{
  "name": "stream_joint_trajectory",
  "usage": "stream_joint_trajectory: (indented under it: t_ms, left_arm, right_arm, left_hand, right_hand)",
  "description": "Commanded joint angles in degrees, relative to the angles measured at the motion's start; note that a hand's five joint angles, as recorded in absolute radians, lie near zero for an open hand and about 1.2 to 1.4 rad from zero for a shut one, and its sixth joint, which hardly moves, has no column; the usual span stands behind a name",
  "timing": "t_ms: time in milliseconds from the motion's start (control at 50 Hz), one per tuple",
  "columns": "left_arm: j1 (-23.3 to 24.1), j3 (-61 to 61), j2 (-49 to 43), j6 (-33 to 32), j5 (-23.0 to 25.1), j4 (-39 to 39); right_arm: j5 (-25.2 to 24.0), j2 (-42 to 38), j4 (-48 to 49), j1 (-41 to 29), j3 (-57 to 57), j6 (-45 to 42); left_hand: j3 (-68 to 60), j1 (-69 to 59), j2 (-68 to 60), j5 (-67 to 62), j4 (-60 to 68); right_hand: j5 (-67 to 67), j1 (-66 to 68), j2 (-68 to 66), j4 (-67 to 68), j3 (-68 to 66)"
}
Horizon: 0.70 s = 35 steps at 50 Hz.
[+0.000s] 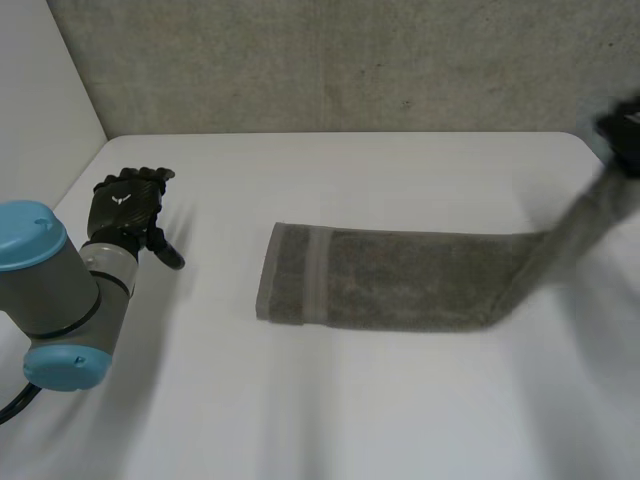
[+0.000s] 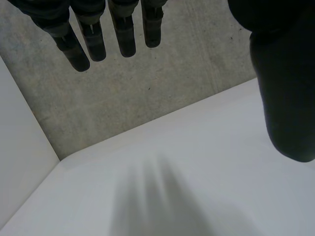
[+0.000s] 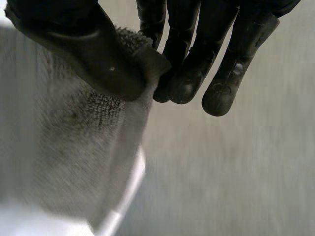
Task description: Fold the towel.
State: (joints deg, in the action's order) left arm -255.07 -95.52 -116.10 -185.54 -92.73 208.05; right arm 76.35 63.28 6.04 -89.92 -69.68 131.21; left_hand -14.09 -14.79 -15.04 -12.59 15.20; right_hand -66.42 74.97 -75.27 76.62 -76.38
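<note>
A grey towel (image 1: pixel 400 280) lies folded into a long strip across the middle of the white table (image 1: pixel 330 420). Its right end rises off the table toward my right hand (image 1: pixel 622 130) at the far right. In the right wrist view that hand (image 3: pixel 192 54) pinches the towel's edge (image 3: pixel 88 137) between thumb and fingers, and the cloth hangs down from the grip. My left hand (image 1: pixel 128 210) hovers at the table's left side, well clear of the towel. Its fingers (image 2: pixel 93 37) are straight and hold nothing.
A grey concrete wall (image 1: pixel 330 60) runs along the table's far edge, and a white panel (image 1: pixel 40 90) closes the left side. Bare tabletop lies in front of the towel and to its left.
</note>
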Motion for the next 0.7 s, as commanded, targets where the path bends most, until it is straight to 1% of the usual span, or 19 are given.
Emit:
stream_joint_trajectory:
  t_ms: [20,60,80,100,120,160,180,200,220,240,260,280,340,380,400,440,480,640,700]
  left_arm:
    - [0.1,0.0,-0.1,0.0,0.0,0.0]
    - [0.1,0.0,-0.1,0.0,0.0,0.0]
    - [0.1,-0.3,-0.2,0.0,0.0,0.0]
    - [0.1,-0.3,-0.2,0.0,0.0,0.0]
    - [0.1,-0.4,-0.1,0.0,0.1,0.2]
    - [0.3,-0.4,-0.2,0.0,0.1,0.2]
    - [0.3,-0.5,-0.2,0.0,0.1,0.2]
    - [0.3,-0.5,-0.2,0.0,0.1,0.2]
    - [0.3,-0.5,-0.3,-0.1,0.1,0.2]
    - [0.4,-0.5,-0.4,-0.1,0.1,0.2]
    - [0.4,-0.5,-0.4,-0.1,0.1,0.2]
    - [0.5,-0.5,-0.5,-0.2,0.2,0.2]
    - [0.5,-0.5,-1.0,-0.3,0.3,0.2]
    - [0.5,-0.5,-1.1,-0.3,0.3,0.2]
    - [0.6,-0.5,-1.1,-0.3,0.4,0.2]
    - [0.7,-0.4,-1.1,-0.3,0.4,0.2]
    - [0.7,-0.4,-1.1,-0.3,0.4,0.2]
    - [1.1,-0.6,-1.1,-0.3,0.3,0.2]
    - [1.6,-0.8,-1.1,-0.3,0.3,0.2]
  right_arm:
    - [-0.2,-2.5,2.2,-21.5,6.4,5.2]
    - [-0.5,-6.9,4.4,-31.2,6.7,5.2]
    - [-0.5,-6.9,4.4,-31.3,6.7,5.2]
    - [-0.5,-8.9,4.9,-35.0,6.3,5.4]
    - [-0.5,-8.9,4.9,-35.1,6.3,5.4]
    - [-0.1,-12.7,5.0,-40.3,5.2,5.4]
    - [-0.1,-12.7,5.0,-40.3,5.2,5.4]
    - [0.3,-14.3,5.0,-41.2,4.6,5.5]
    - [0.6,-15.3,4.9,-41.6,4.2,5.5]
    - [0.6,-15.3,4.9,-41.6,4.2,5.5]
    - [1.0,-15.8,4.6,-41.3,4.2,5.5]
    - [1.4,-15.8,4.5,-41.3,4.0,5.8]
    - [2.6,-15.6,4.4,-41.2,3.9,6.5]
    - [7.4,-12.6,3.8,-40.4,3.0,10.2]
    - [7.4,-12.6,3.8,-40.4,3.0,10.2]
    - [12.0,-7.3,2.6,-35.8,-1.0,15.1]
    - [13.4,-5.7,2.0,-32.9,-3.9,17.0]
    - [12.2,-3.4,1.0,-26.1,-18.2,18.9]
    - [12.2,-3.4,1.1,-23.2,-21.6,18.1]
  left_hand:
    - [3.9,4.6,4.8,12.4,-5.0]
    - [3.9,4.6,4.8,12.4,-5.0]
    - [3.9,4.6,4.8,12.4,-5.0]
    - [3.9,4.6,4.8,12.4,-5.0]
    - [3.9,4.6,4.8,12.4,-5.0]
    - [3.9,4.6,4.8,12.4,-5.0]
    - [3.9,4.6,4.8,12.4,-5.0]
    - [3.9,4.6,4.8,12.4,-5.0]
    - [3.9,4.6,4.8,12.4,-5.0]
    - [3.9,4.6,4.8,12.4,-5.0]
    - [3.9,4.6,4.8,12.4,-5.0]
    - [3.9,4.6,4.8,12.4,-5.0]
    - [3.9,4.6,4.8,12.4,-5.0]
    - [3.9,4.6,4.8,12.4,-5.0]
    - [3.9,4.6,4.8,12.4,-5.0]
    - [3.9,4.6,4.8,12.4,-5.0]
    - [3.9,4.6,4.8,12.4,-5.0]
    - [3.9,4.6,4.8,12.4,-5.0]
    - [3.9,4.6,4.8,12.4,-5.0]
  right_hand:
    - [-3.6,5.0,-4.7,3.4,-3.6]
    - [-3.6,5.0,-4.7,3.4,-3.6]
    - [-3.6,5.0,-4.7,3.4,-3.6]
    - [-3.6,5.0,-4.7,3.4,-3.6]
    - [-3.6,5.0,-4.7,3.4,-3.6]
    - [-3.6,5.0,-4.7,3.4,-3.6]
    - [-3.6,5.0,-4.7,3.4,-3.6]
    - [5.9,-4.4,4.7,-6.1,5.8]
    - [20.8,-19.3,19.6,-21.0,20.7]
    - [20.9,-19.5,19.8,-21.1,20.9]
    - [49.4,-48.0,48.2,-49.6,49.4]
    - [66.4,-65.0,65.3,-66.6,66.4]
    - [66.4,-65.0,65.3,-66.6,66.4]
    - [66.4,-65.0,65.3,-66.6,66.4]
    - [66.4,-65.0,65.3,-66.6,66.4]
    - [66.4,-65.0,65.3,-66.6,66.4]
    - [66.4,-65.0,65.3,-66.6,66.4]
    - [66.4,-65.0,65.3,-66.6,66.4]
    - [58.8,-57.4,57.7,-59.0,58.8]
